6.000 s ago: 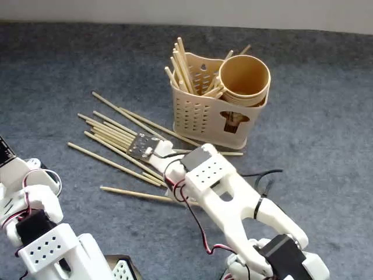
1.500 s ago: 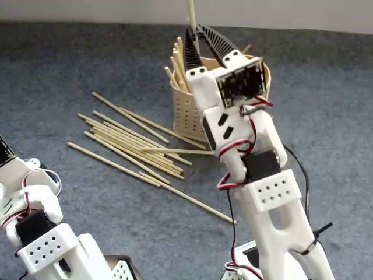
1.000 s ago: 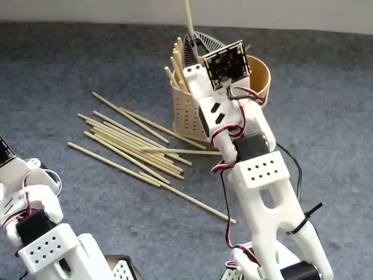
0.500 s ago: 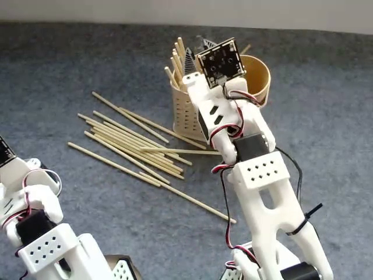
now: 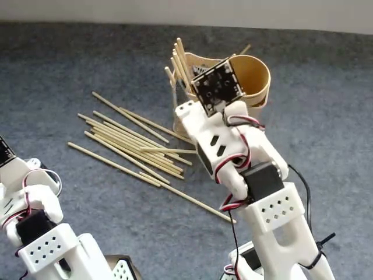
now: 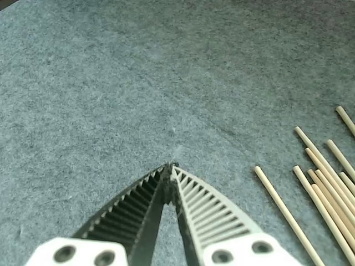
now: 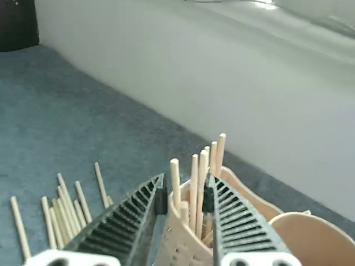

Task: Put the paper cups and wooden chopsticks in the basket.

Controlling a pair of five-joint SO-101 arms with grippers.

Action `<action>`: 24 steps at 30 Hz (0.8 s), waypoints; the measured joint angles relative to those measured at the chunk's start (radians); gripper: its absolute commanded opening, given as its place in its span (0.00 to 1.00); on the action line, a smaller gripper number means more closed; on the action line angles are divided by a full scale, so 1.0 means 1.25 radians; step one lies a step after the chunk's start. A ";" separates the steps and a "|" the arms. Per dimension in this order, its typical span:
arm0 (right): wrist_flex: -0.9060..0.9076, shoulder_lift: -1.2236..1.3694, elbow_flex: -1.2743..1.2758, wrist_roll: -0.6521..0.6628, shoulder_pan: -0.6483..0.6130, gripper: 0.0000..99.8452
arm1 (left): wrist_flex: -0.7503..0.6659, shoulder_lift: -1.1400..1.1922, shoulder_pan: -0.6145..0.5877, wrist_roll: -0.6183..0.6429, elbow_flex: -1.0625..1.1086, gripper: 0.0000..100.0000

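I am looking at a counter covered with grey-blue felt, and a pale wall is rising behind it. About a dozen loose wooden chopsticks are lying in a fan on the felt. Five or six standing chopsticks are rising from the beige perforated plastic basket, beside one stack of tan paper cups sitting in it. The right hand is hanging spread, one finger at each side of the standing chopsticks. The left hand is pressed together, pointing at bare felt near the loose ends.
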 measured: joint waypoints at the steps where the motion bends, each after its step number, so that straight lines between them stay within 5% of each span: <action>1: 0.027 -0.002 0.000 0.000 -0.010 0.12 | 0.000 0.000 0.000 0.000 0.000 0.01; 15: 0.274 0.010 0.000 0.000 -0.117 0.12 | 0.000 0.000 0.000 0.000 0.000 0.01; 24: 0.339 0.276 0.000 0.000 -0.163 0.12 | 0.000 0.000 0.000 0.000 0.000 0.01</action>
